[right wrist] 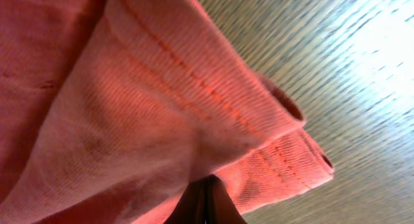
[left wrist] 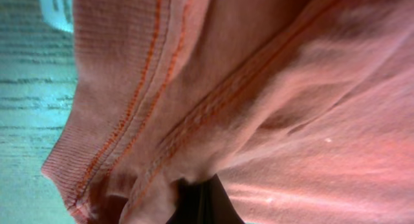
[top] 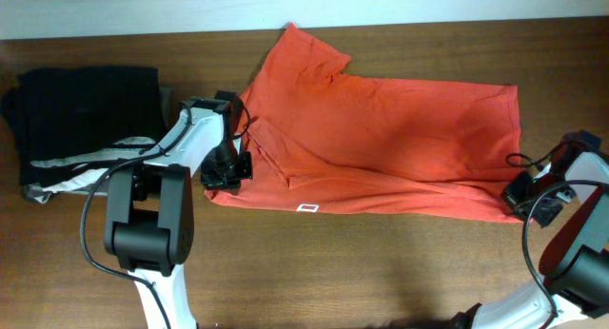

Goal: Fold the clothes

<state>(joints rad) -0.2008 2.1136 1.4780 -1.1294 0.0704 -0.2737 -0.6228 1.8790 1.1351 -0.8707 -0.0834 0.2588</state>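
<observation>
Now the shirt is laid on the table, long axis 9-to-3, near edge pinched at 9 by the left gripper and at 3 by the right gripper, body toward 12.

An orange-red T-shirt is lying sideways across the wooden table. One short sleeve is pointing toward the far edge, and a small white logo is showing near the edge closest to the arms. The left gripper is sitting at the shirt's left end, closed on the fabric there. The right gripper is pinching the lower right corner. At the table's left end, a folded black garment is resting on grey and white ones, which the left arm is partly covering.
</observation>
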